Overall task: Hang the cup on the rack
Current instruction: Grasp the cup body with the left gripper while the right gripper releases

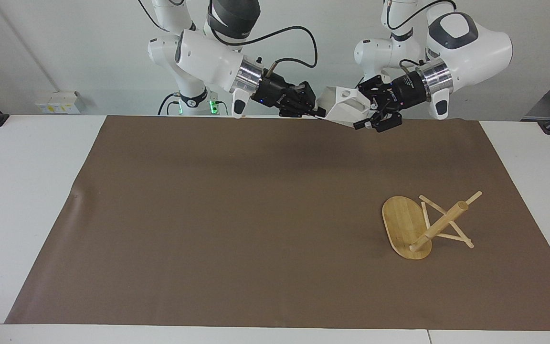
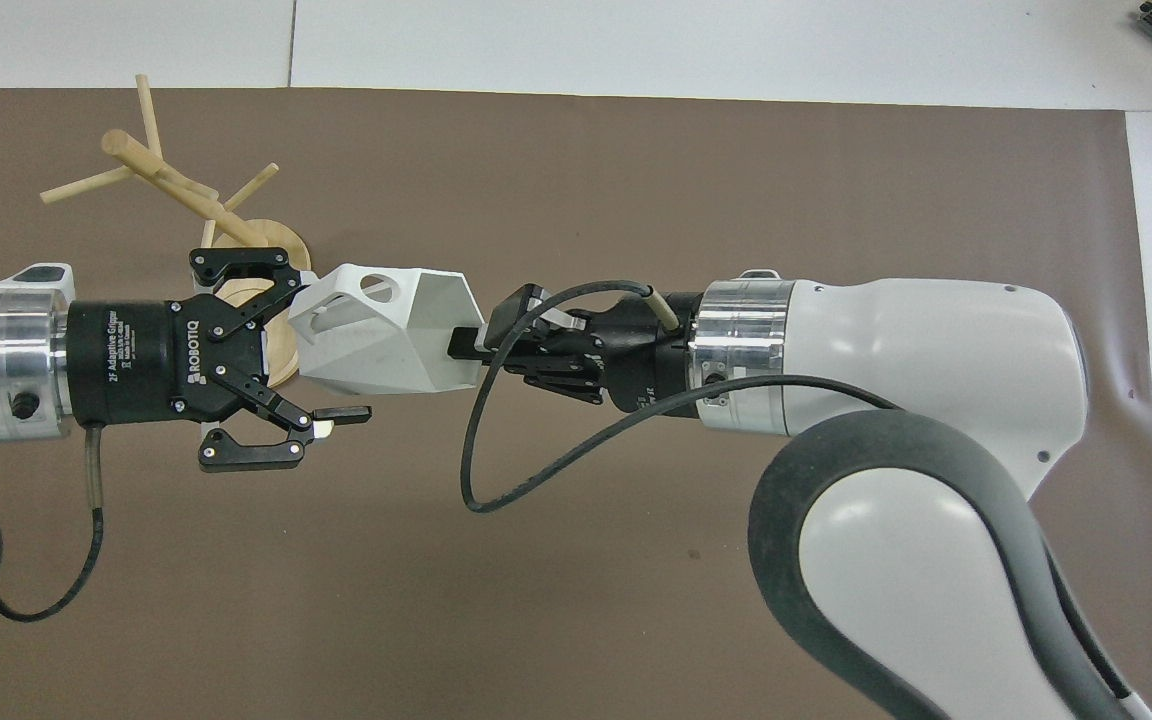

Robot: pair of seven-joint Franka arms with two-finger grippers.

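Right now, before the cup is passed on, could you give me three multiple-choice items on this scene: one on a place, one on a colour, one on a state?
1. Where does the rack stand?
A. On the brown mat, toward the left arm's end
B. On the mat, toward the right arm's end
C. In a gripper

2. What colour is the cup?
A. Blue
B. White
C. Black

3. What state is the cup in?
A. Hung on a peg
B. Lying on the mat
C. Held in the air by the right gripper

Key: 1 A, the rack is below the left arm's base in the facing view. 2 B, its faceted body is white. 3 C, the right gripper is shut on its rim, and the left gripper is closed on its handle end.
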